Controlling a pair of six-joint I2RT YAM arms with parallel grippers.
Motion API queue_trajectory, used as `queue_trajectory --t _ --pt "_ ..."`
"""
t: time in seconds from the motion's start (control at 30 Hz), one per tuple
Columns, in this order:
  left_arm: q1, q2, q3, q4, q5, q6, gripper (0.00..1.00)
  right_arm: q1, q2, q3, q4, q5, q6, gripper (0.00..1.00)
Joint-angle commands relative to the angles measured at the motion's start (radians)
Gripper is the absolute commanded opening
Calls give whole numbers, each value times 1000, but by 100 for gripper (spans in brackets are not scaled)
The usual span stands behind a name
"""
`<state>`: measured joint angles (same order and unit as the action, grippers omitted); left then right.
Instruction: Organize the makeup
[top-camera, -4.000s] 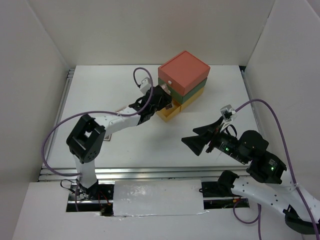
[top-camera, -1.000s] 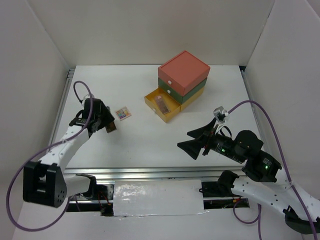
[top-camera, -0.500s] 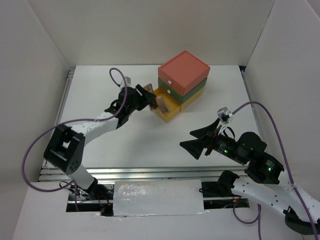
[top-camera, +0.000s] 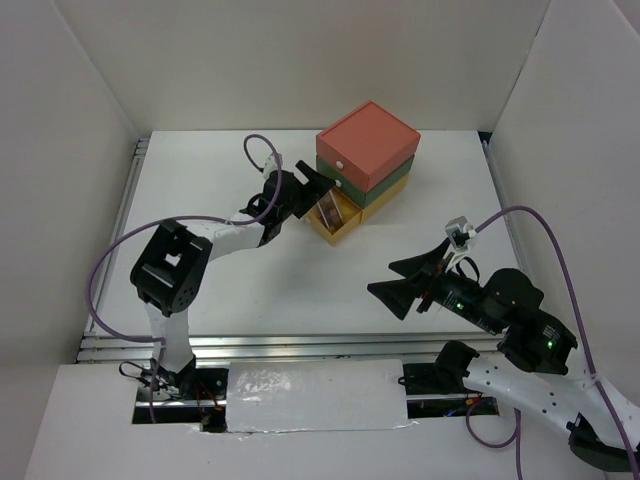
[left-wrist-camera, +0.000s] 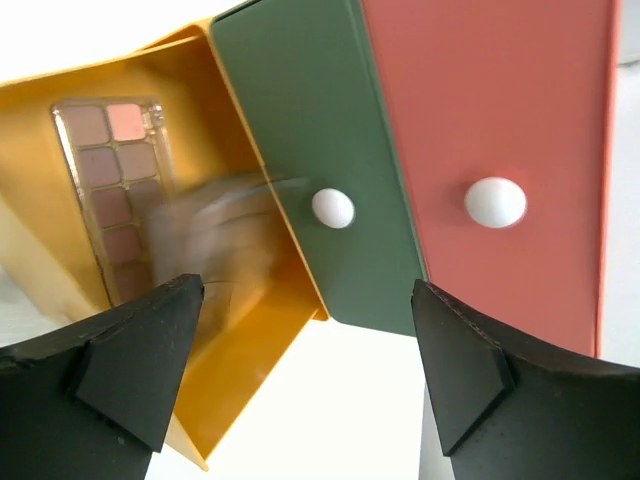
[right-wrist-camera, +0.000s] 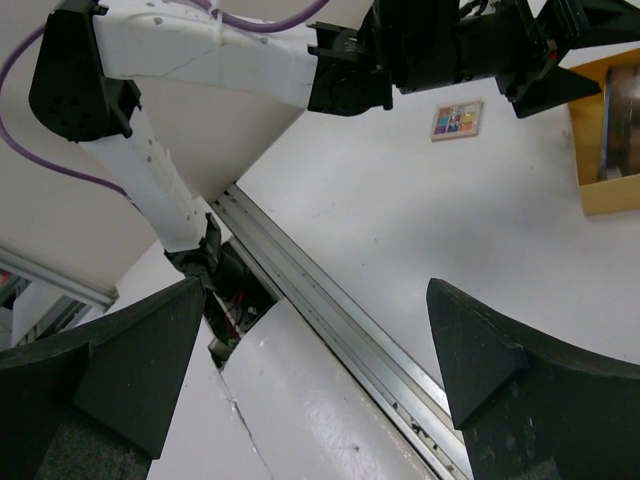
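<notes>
The yellow bottom drawer (left-wrist-camera: 235, 350) of the stacked box stands pulled out. A narrow brown eyeshadow palette (left-wrist-camera: 108, 190) lies flat in it, and a second brown palette (left-wrist-camera: 225, 240) shows as a blur just above the drawer floor, free of any finger. My left gripper (left-wrist-camera: 300, 385) hangs open over the drawer's front (top-camera: 340, 228), nothing between its fingers (left-wrist-camera: 130, 370). A small square multicolour palette (right-wrist-camera: 457, 120) lies on the table under the left arm, hidden in the top view. My right gripper (top-camera: 400, 283) hovers open and empty at the near right.
The drawer box has an orange top tier (top-camera: 368, 140) and a green middle tier (top-camera: 388, 183), both shut, with white knobs (left-wrist-camera: 332, 208). White walls enclose the table on three sides. A metal rail (right-wrist-camera: 330, 300) runs along the near edge.
The left gripper carried a brown palette from the table's left side to over the yellow drawer, then opened; the palette has left its fingers. The right arm barely shifted.
</notes>
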<state>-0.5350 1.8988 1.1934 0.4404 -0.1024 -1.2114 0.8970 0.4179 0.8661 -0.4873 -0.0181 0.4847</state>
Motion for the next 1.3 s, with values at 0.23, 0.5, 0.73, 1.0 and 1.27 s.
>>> queue_trajectory --t 0.23,0.5,0.73,1.0,1.27 --pt "-10 -217 139 -306 -161 113 99 6 4 40 4 14 -26 100" --pt "101 -153 324 -1043 -499 67 100 6 5 19 21 7 -28 100" --pt "211 34 388 -1080 -330 260 99 6 15 16 23 -2 -28 100" --pt "222 77 385 -1108 -329 257 99 6 24 2 35 -8 -31 100" --pt "237 144 370 -1128 -313 240 99 6 18 -4 26 -2 -34 100"
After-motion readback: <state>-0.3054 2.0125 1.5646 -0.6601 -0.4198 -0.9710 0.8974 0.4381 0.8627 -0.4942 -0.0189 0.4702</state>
